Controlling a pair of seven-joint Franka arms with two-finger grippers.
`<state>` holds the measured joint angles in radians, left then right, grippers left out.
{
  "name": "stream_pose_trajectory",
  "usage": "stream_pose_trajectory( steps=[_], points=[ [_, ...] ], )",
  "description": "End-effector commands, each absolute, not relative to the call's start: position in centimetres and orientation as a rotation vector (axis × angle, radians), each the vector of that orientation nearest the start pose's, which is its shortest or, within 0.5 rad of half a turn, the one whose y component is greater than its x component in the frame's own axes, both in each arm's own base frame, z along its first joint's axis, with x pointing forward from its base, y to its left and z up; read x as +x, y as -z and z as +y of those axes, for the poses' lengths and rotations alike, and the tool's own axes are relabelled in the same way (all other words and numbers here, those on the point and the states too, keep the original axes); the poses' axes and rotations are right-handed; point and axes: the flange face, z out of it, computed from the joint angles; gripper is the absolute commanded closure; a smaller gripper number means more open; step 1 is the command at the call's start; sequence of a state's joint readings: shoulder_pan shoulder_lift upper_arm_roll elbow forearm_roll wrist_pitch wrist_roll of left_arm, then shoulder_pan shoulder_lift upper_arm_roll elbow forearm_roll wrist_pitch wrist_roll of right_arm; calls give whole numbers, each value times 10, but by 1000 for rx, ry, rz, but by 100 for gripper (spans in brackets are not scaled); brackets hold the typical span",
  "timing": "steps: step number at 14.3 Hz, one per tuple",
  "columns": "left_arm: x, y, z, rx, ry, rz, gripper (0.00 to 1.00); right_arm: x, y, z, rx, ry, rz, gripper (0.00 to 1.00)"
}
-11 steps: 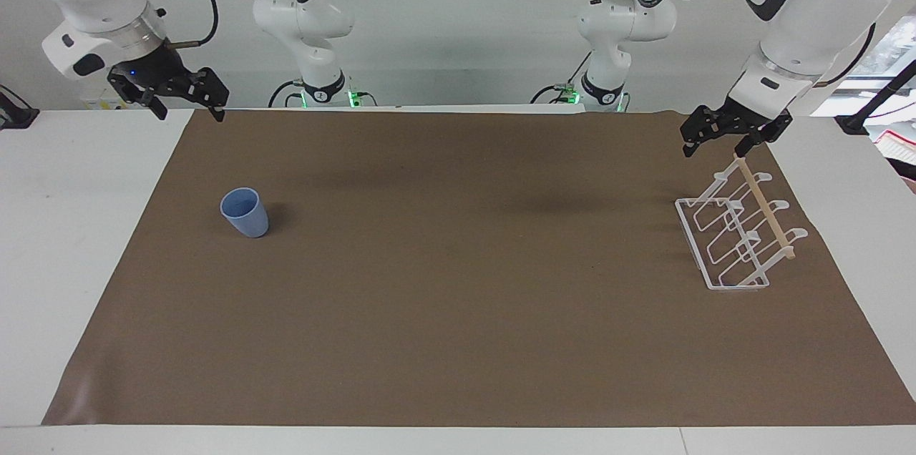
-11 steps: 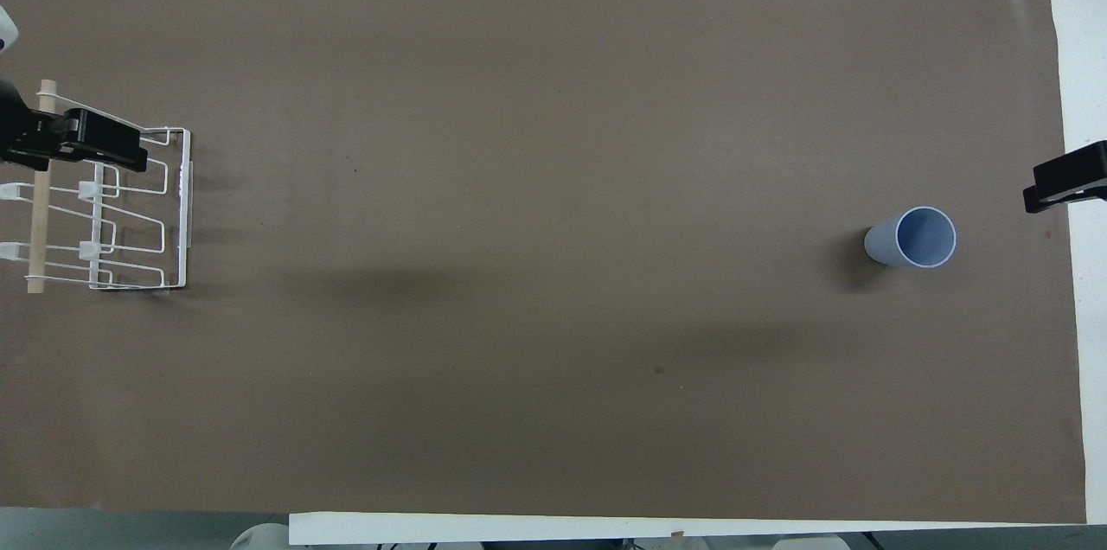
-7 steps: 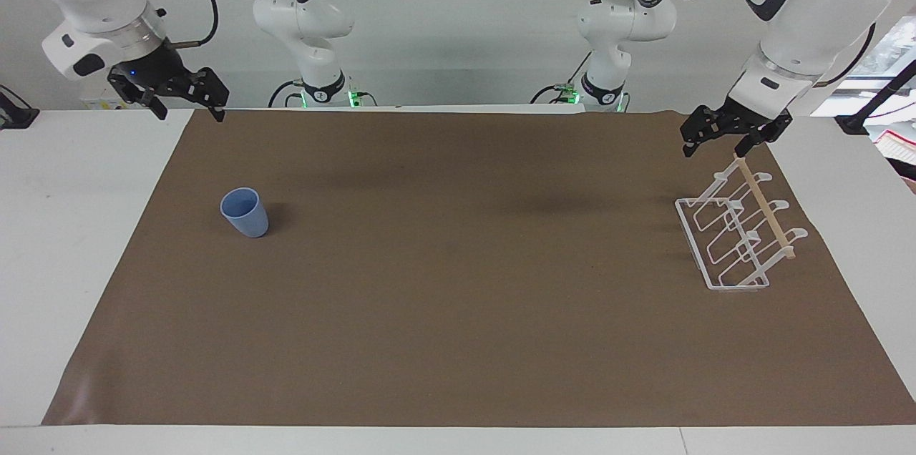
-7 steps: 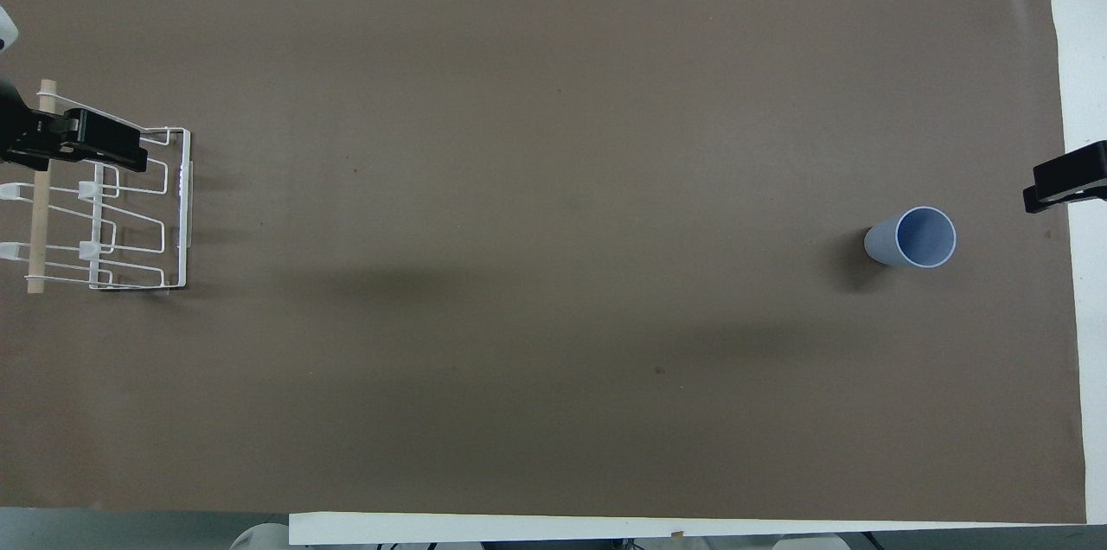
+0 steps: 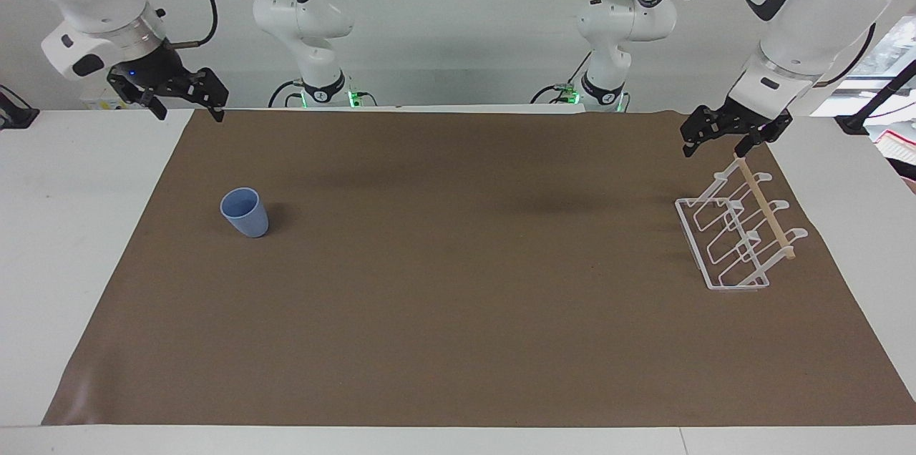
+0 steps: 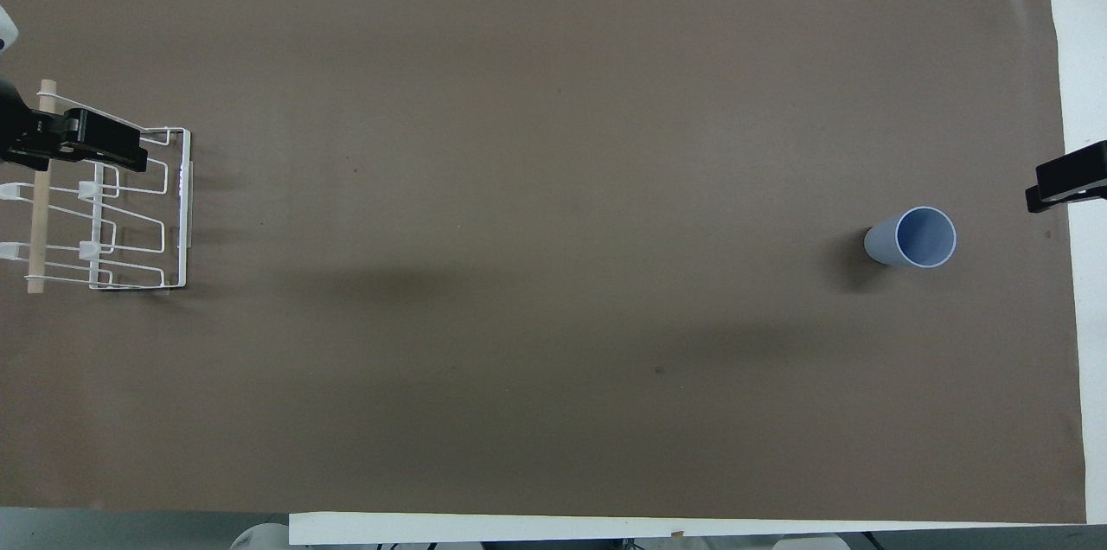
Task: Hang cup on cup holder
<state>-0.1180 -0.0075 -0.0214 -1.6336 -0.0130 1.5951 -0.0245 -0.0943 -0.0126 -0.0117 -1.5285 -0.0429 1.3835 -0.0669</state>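
The light-blue cup (image 5: 245, 212) stands upright, mouth up, on the brown mat toward the right arm's end; it also shows in the overhead view (image 6: 915, 238). The white wire cup holder (image 5: 737, 235) with its wooden dowel stands at the left arm's end, seen from above as well (image 6: 177, 204). My left gripper (image 5: 712, 149) hangs open and empty in the air over the cup holder (image 6: 78, 148). My right gripper (image 5: 189, 114) (image 6: 1068, 187) is open and empty, raised over the mat's edge at the right arm's end, apart from the cup.
A brown mat (image 5: 458, 312) covers most of the white table (image 5: 64, 226). Two more white robot arms (image 5: 308, 18) stand at the table's edge nearest the robots.
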Motion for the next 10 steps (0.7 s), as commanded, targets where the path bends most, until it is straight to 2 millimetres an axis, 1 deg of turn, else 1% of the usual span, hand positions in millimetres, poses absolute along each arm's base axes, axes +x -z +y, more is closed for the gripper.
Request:
stream_pose_trajectory(
  steps=[1, 2, 3, 4, 5, 7, 9, 10],
  points=[
    [546, -601, -75, -3135, -46, 190, 0, 526, -636, -68, -3154, -187, -28, 0],
    [546, -601, -75, -3135, -46, 190, 0, 530, -623, -76, -3162, -129, -63, 0],
    [546, -601, -75, -3135, -46, 190, 0, 528, -599, -97, -3167, -88, -68, 0],
    [546, -601, -75, -3135, -46, 190, 0, 529, -574, -112, -3168, -70, -87, 0],
    [546, -601, -75, -3135, -46, 190, 0, 531, -550, -115, -3166, -63, -117, 0],
    [546, -601, -75, -3135, -46, 190, 0, 536, -499, -123, -3156, -35, -115, 0],
    [546, -601, -75, -3135, -46, 190, 0, 538, -462, -121, -3149, -44, -115, 0],
    [546, -601, -75, -3135, -46, 190, 0, 540, -450, -121, -3142, -68, -118, 0]
  ],
)
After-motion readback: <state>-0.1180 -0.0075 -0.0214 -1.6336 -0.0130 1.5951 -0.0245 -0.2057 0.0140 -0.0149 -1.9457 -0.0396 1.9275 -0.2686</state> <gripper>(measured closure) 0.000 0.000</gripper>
